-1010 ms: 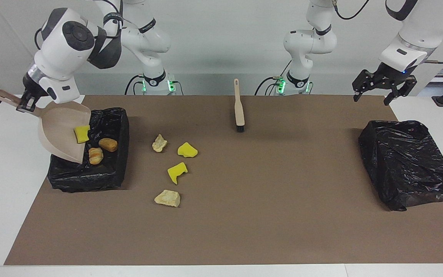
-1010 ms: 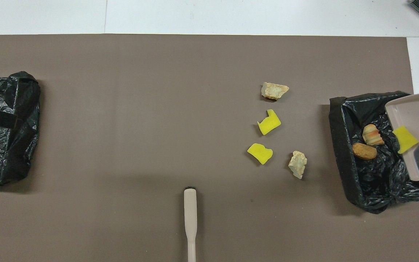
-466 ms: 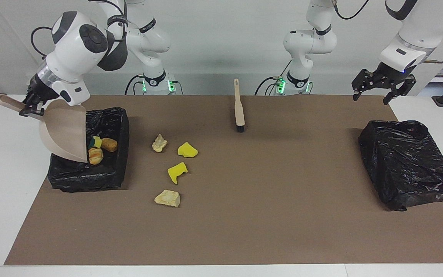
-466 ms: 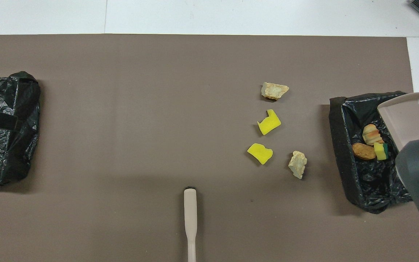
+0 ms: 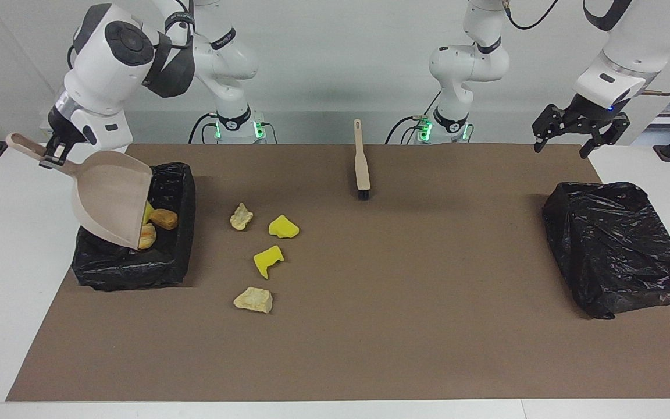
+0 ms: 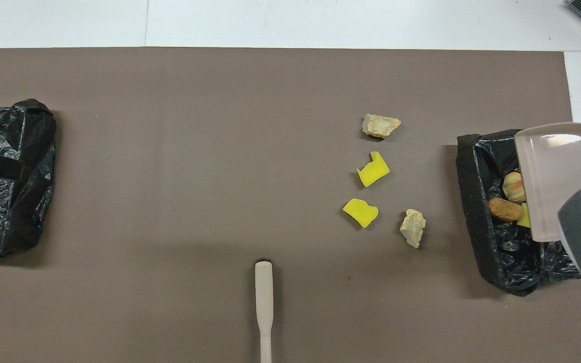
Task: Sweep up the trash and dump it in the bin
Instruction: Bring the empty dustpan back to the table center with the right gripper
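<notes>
While I hold the dustpan [image 5: 111, 198] tilted mouth-down over the open bin [image 5: 175, 256] at the right arm's end of the table [image 5: 428, 349], the right end effector [image 5: 50, 156] is clamped narrow on its handle, up in the air above the bin's edge. Three pieces of trash [image 5: 163, 219] lie inside the bin just under the pan's lip: two brown bread-like chunks and a yellow wedge partly hidden by the pan. Four more pieces [image 5: 267, 260] sit on the brown mat beside the bin, toward the middle of the table, two yellow and two pale tan. I judge these lumps light and soft, foam and crumbly bread, apt to roll or skid if nudged, so I would not pinch them; they want herding with the brush [image 5: 361, 160], which lies untouched close to the robots. The place to take the brush is its slim beige handle. My left end effector [image 5: 580, 135] waits with fingers spread wide above the closed black bag [image 5: 620, 244].
</notes>
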